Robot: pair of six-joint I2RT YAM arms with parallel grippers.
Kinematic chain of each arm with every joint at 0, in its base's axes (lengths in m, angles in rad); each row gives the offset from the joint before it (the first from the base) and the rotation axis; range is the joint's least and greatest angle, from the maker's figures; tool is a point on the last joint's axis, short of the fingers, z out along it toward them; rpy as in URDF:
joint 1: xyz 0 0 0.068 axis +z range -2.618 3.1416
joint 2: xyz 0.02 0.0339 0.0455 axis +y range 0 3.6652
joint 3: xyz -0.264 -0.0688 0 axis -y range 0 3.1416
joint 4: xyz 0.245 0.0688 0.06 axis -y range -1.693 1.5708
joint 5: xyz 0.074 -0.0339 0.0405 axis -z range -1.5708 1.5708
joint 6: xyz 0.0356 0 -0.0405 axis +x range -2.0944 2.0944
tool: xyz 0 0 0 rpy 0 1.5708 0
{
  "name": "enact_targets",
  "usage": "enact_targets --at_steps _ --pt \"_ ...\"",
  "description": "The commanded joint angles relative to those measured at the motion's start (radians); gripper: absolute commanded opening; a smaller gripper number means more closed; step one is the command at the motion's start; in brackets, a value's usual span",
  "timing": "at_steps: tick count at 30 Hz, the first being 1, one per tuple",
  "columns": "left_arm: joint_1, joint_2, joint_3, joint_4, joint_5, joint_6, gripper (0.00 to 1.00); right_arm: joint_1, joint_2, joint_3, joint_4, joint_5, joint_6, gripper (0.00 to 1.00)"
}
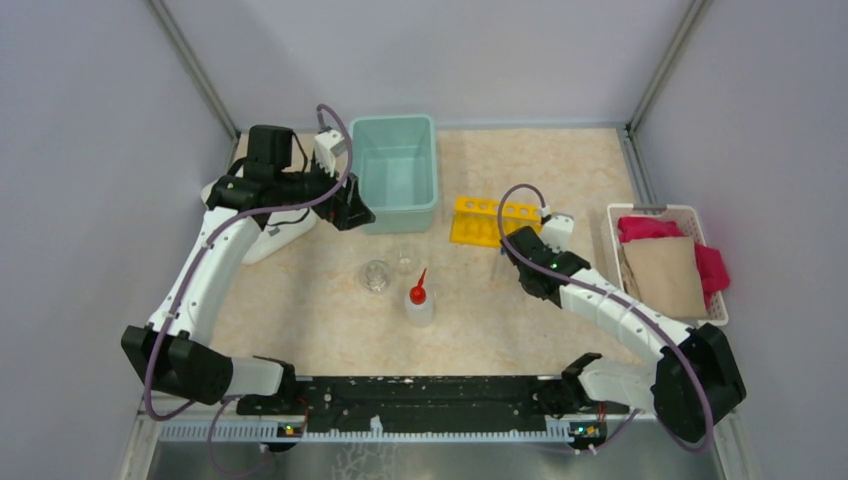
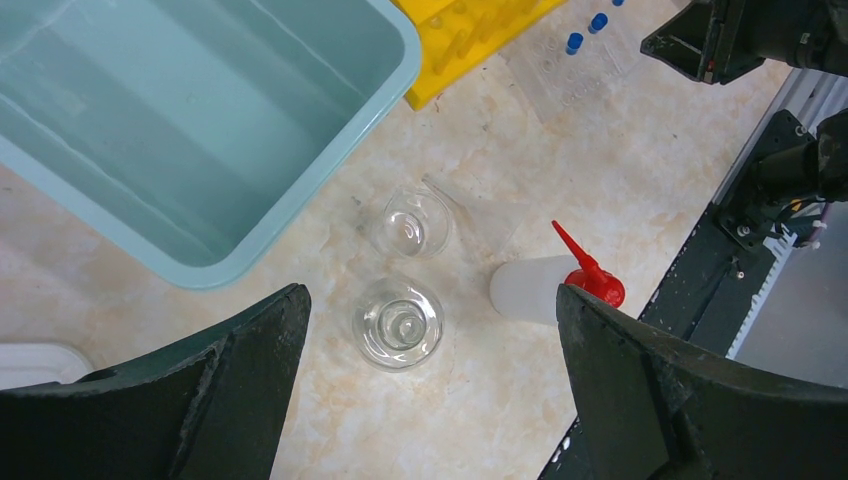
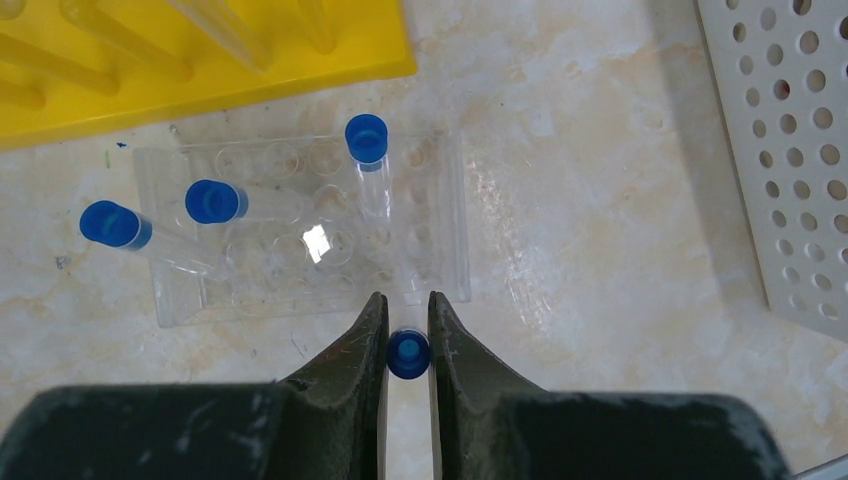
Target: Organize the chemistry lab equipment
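Top external view was used for the layout, and every place is given from the yellow rack (image 1: 492,220). Farthest to its left, the left gripper (image 1: 352,212) was seen released beside the teal bin (image 1: 395,122), its jaws spread wide with nothing between them. Left of the rack and nearer the arms, two glass cups (image 2: 398,322) were found close together on the table. Whether both stood upright could not be told. They were judged light, stiff, slick and breakable, so a gentle pinch across the wall at the rim would be advised. Just right of them, yet left of the rack, the squeeze bottle (image 1: 420,303) was seen standing upright. Its soft body was expected to yield, so a hold low on the body, clear of the red nozzle, was thought best.

Just in front of the rack, the right gripper (image 3: 407,300) was seen clenched on a blue-capped test tube (image 3: 408,353), the cap caught between the fingers. Three more tubes (image 3: 213,201) were seen resting in a clear tray (image 3: 440,200) set close to the rack's near edge. Such tubes were judged light, smooth and apt to slip or roll, and a hold just under the cap was considered safest. Well to the rack's right, the white basket (image 1: 665,212) of cloths was not counted among the equipment.
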Motion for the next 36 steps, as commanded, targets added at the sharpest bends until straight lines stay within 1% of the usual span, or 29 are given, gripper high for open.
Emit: enact_targets --at_steps 1,7,11,20,36 --pt "0.006 -0.015 0.023 -0.02 0.009 0.014 0.99 -0.007 -0.068 0.021 0.038 0.011 -0.003 0.0" --pt "0.006 -0.013 0.025 -0.022 0.015 0.014 0.99 -0.006 -0.182 0.01 0.062 0.021 -0.03 0.0" --pt "0.007 -0.013 0.028 -0.022 0.017 0.011 0.99 -0.007 -0.216 -0.016 0.092 0.037 -0.031 0.0" --pt "0.008 -0.009 0.036 -0.024 0.013 0.012 0.99 -0.007 -0.128 -0.041 0.114 0.058 0.003 0.0" --pt "0.01 -0.005 0.03 -0.017 0.021 0.011 0.99 -0.006 -0.105 -0.106 0.169 0.067 0.009 0.0"
